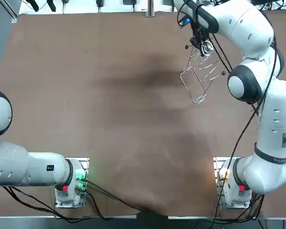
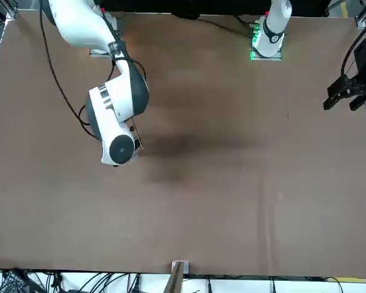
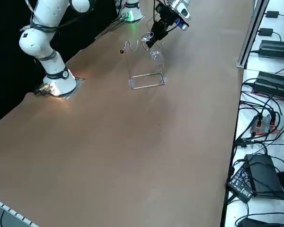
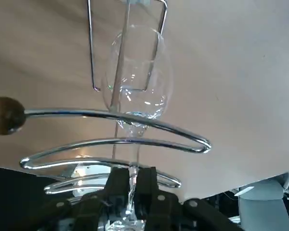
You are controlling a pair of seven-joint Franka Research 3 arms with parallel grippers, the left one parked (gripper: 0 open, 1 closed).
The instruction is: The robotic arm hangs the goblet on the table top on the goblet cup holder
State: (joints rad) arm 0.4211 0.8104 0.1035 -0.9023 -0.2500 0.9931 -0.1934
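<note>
Our end effector (image 4: 131, 182) pinches the goblet (image 4: 139, 72) by its stem, bowl down, between the wires of the goblet cup holder (image 4: 77, 113). We should slide it level until the foot seats, then release.

White right arm (image 1: 276, 119), black joints (image 1: 255, 78), cables (image 1: 241, 138), black pincer (image 4: 131, 175) at tip

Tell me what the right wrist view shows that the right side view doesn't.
Only the wrist view shows the right gripper shut on the stem of the goblet. Only the side view shows the goblet holder whole, base frame standing on the table, plus the right arm's mount. Both show the goblet, bowl down, at the holder's wire loops.
</note>
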